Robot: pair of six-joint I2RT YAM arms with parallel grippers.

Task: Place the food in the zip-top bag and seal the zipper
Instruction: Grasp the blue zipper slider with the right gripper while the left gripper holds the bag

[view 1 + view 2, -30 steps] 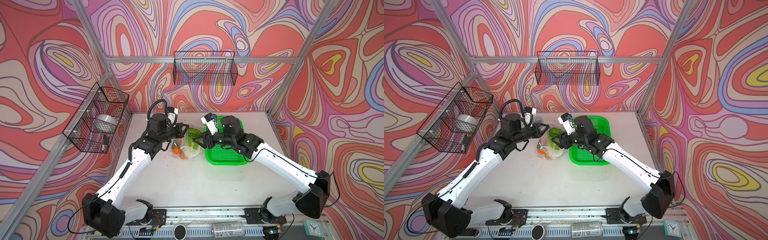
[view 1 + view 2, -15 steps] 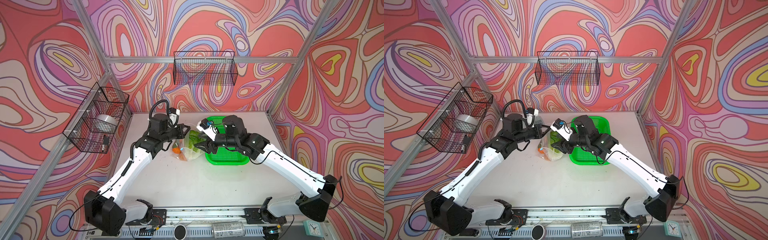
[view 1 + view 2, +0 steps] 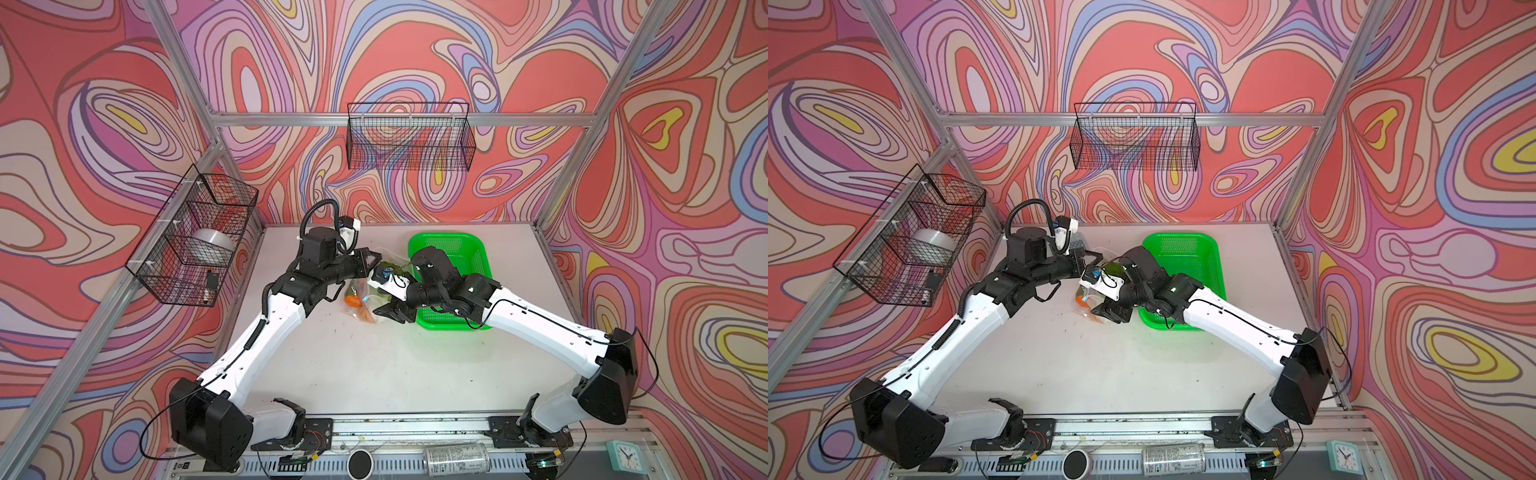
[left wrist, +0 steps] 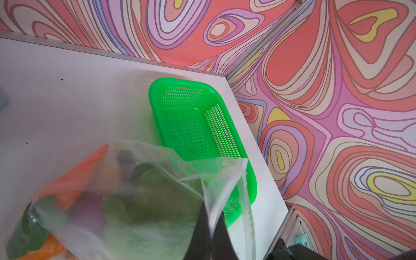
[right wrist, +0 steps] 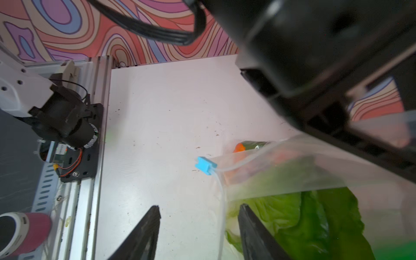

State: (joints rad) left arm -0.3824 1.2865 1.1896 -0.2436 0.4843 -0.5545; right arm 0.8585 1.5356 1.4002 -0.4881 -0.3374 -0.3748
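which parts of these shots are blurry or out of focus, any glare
Left wrist view: the zip-top bag near the lens is soft and hazy, the green basket behind it crisp. Right wrist view: the left arm looms as a dark blur, while the blue slider and napa cabbage read clearer. Both top views: sharp and evenly lit, no strong glare on the table.

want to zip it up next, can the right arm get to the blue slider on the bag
Probably yes. The slider sits exposed at the bag's corner, just ahead of the right arm's open jaws, with only table between. The zip track runs between those jaws.
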